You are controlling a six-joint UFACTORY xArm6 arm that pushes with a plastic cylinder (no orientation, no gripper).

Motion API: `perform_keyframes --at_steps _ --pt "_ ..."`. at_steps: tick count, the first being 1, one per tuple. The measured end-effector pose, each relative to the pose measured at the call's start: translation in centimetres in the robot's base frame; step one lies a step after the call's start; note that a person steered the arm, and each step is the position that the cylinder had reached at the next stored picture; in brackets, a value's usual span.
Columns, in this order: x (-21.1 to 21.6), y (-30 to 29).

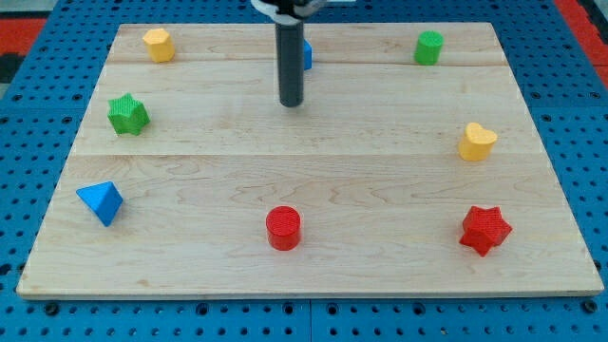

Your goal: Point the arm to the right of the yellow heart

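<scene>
Red cylinder [283, 228] sits nearest you. You've got my bare tip [291, 103], grasping nothing, far from the yellow heart [477, 142]; approach pending, steer past its right.

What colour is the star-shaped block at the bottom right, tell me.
Red: the star block shows best in the camera view, the only view.

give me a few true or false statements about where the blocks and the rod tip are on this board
1. My tip sits to the view's left of the yellow heart. True.
2. The red star lies near the view's top left. False: it is at the bottom right.
3. The red cylinder is below my tip in the view. True.
4. The green star touches the blue pyramid. False: they are apart.
5. A blue block is partly hidden behind the rod. True.
</scene>
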State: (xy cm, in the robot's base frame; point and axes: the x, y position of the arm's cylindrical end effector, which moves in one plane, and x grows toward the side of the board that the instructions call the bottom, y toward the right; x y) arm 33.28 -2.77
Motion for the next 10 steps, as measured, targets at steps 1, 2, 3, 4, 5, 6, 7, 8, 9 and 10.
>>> perform_keyframes --at_steps 1,2,3,4,5,6,7,8,9,10 --pt "-3.6 0.1" --pt "-4.9 0.1" --pt "-4.3 0.5" --pt "1.2 2.4" --pt "7.7 4.1" --pt "9.9 12.9" --pt "6.7 18.3" --pt "3.1 21.7" --pt "9.1 31.0" --pt "11.4 28.5"
